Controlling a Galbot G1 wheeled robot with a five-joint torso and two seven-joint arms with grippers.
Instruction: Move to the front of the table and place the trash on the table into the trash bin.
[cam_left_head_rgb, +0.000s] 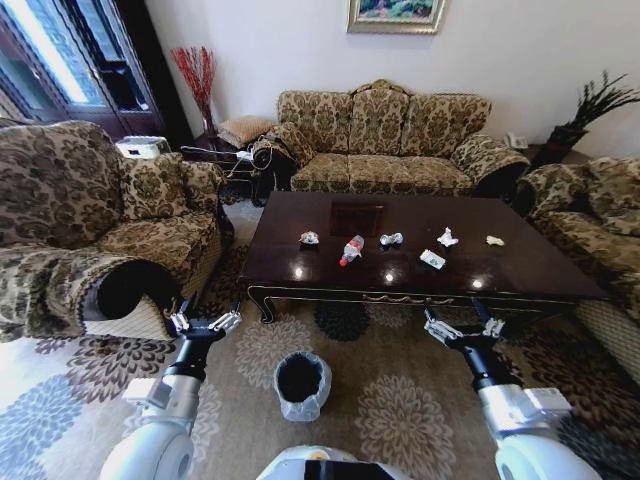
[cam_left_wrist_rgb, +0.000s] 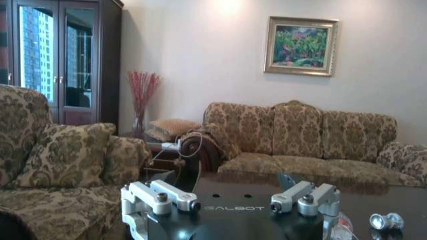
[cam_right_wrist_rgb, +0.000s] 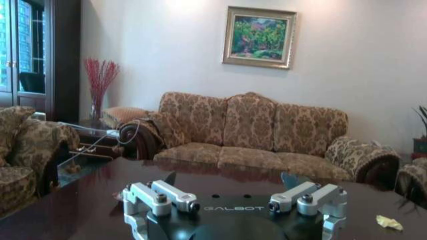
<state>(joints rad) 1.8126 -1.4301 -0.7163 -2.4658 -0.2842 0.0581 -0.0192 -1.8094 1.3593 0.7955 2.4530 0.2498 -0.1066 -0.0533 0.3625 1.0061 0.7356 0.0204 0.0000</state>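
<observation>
The robot stands facing the long side of the table (cam_left_head_rgb: 300, 262), which fills the middle of the head view, with the sofa (cam_left_head_rgb: 385, 140) behind it. Both arms are held forward and low. The left pincer (cam_left_head_rgb: 203, 323) sits at the lower left, short of the table's near left corner, and the right pincer (cam_left_head_rgb: 463, 329) sits at the lower right, just short of the front edge. Both are spread wide and hold nothing, as their own wrist views confirm (left pincer (cam_left_wrist_rgb: 230, 202), right pincer (cam_right_wrist_rgb: 231, 202)).

The trash lies in a loose row across the middle of the tabletop: a small crumpled wrapper (cam_left_head_rgb: 309, 238) at the left, the clear bottle (cam_left_head_rgb: 351, 250) with its red cap lying on its side, a shiny crumpled piece (cam_left_head_rgb: 391, 239), a mostly white wrapper (cam_left_head_rgb: 432, 259) nearer the front edge, a crumpled white paper (cam_left_head_rgb: 447, 238) and a pale yellowish scrap (cam_left_head_rgb: 495, 240) at the right. The trash bin (cam_left_head_rgb: 302, 384) stands on the carpet at lower centre, between the two arms and just before the robot's base, its bag-lined mouth open upward.

The approach looks nearly finished, but the litter seems out of reach from here. To do the step well, the robot should probably close in squarely without nudging the bin, keeping it between the arms, then take the nearest pieces first, each arm working its own side.
</observation>
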